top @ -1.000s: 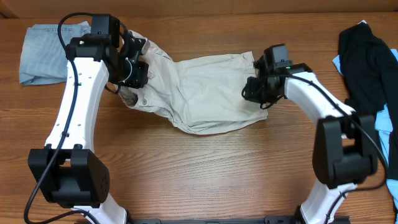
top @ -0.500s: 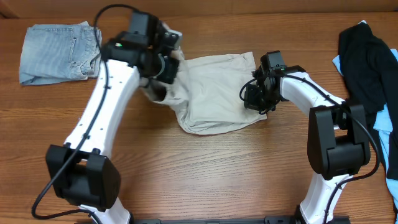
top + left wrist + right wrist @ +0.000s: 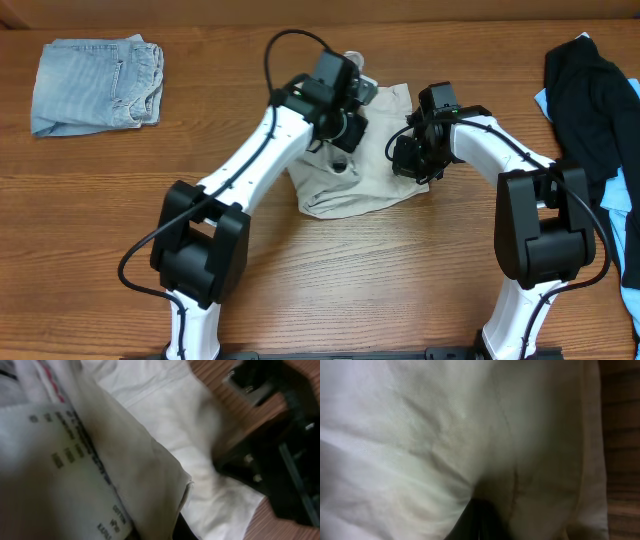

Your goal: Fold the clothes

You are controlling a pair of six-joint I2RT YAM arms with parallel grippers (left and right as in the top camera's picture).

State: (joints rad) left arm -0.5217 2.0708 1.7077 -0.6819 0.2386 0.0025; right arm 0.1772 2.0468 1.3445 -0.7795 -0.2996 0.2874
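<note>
Fingers of the left arm [image 3: 176, 531] pinch the khaki shorts [image 3: 345, 190] at the labelled waistband, lifted over the rest, which lies bunched in the middle of the desk [image 3: 300, 290]; right fingers [image 3: 477, 520] look clamped on the right edge, cloth puckering into them; likely trouble: the thin pinch slipping, or crowded arms skewing the fold.

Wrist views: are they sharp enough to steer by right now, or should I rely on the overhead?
Left wrist: motion-smeared; print on the white label of the shorts shows faintly but is partly readable. Right wrist: soft and out of focus, cloth filling the frame, a strip of table at the right edge. Overhead: sharp, evenly lit, no glare; rely on it.
</note>
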